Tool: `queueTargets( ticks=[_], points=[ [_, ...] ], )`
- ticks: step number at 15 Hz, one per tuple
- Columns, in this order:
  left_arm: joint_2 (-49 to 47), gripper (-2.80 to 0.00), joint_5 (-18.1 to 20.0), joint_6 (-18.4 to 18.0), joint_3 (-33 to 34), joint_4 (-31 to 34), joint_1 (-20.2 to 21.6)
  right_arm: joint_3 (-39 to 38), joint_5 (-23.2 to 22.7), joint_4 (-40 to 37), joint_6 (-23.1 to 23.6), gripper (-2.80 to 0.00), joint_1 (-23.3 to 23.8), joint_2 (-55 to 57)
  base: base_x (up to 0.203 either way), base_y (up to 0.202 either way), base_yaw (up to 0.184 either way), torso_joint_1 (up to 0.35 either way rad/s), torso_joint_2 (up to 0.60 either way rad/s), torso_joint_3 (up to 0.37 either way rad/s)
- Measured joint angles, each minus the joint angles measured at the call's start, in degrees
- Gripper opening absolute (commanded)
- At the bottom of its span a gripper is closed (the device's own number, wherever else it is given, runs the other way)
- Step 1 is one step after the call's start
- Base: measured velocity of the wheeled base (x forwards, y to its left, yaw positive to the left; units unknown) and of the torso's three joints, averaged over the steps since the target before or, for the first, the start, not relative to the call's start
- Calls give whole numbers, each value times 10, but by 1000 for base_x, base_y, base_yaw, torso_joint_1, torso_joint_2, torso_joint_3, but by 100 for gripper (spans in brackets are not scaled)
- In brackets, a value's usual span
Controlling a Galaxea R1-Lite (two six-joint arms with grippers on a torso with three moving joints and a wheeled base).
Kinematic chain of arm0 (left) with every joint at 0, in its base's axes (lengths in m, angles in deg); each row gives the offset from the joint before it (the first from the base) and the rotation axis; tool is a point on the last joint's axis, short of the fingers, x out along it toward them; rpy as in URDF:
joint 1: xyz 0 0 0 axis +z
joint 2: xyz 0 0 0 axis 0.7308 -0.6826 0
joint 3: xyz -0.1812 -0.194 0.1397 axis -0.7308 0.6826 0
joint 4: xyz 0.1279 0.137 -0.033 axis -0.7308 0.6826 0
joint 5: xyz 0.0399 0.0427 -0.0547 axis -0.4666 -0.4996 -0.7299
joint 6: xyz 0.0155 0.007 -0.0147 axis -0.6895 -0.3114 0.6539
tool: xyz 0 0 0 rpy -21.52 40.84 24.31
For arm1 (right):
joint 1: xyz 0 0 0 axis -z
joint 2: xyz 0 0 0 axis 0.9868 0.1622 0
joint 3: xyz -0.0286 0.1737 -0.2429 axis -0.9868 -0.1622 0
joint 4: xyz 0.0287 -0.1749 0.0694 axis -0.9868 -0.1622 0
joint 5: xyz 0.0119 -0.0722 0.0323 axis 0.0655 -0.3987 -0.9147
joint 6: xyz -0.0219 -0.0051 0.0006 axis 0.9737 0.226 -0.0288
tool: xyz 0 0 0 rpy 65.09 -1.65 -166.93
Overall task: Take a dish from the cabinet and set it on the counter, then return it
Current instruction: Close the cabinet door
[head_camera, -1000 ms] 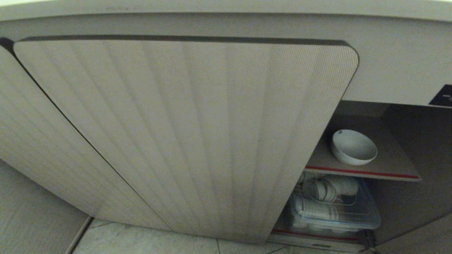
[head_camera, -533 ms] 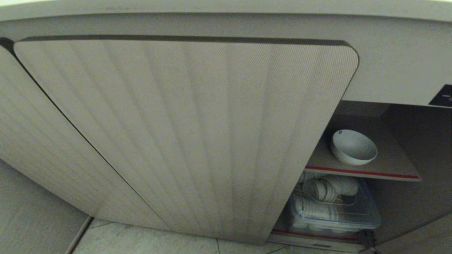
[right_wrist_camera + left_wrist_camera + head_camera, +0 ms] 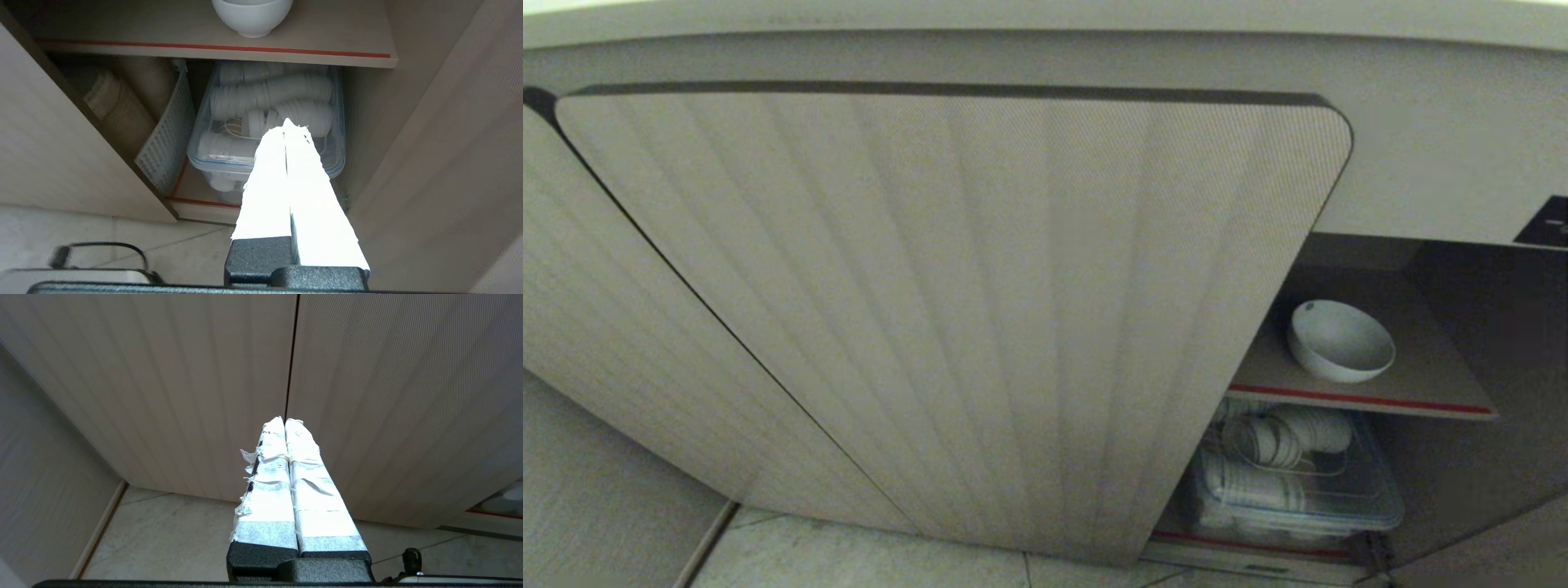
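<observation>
The dish (image 3: 1341, 340) is a small white bowl sitting upright on the cabinet's inner shelf (image 3: 1429, 384), which has a red front edge; its foot also shows in the right wrist view (image 3: 252, 17). The cabinet (image 3: 980, 310) has a ribbed beige door closed in front of me, covering most of the head view. My right gripper (image 3: 286, 124) is shut and empty, hanging outside the cabinet opening, below the shelf level. My left gripper (image 3: 284, 421) is shut and empty, facing the closed ribbed doors. The counter shows only as a pale edge (image 3: 1045, 12) above the cabinet.
Under the shelf stands a clear plastic box (image 3: 335, 134) of stacked white paper cups, with a perforated basket (image 3: 163, 143) and rolled brown material beside it. An open door panel (image 3: 449, 163) stands to one side of the right gripper. Pale floor tiles (image 3: 866, 555) lie below.
</observation>
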Motion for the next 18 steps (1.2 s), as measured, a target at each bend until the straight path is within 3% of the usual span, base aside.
queueTargets(
  ticks=[2,18],
  points=[
    [0,-280,0,0,0,0,0,0,2,0,-16,-280,0,-1,0,0,0,0,0,0],
    [0,-280,0,0,0,0,0,0,3,1,-16,-280,0,-1,0,0,0,0,0,0]
  ],
)
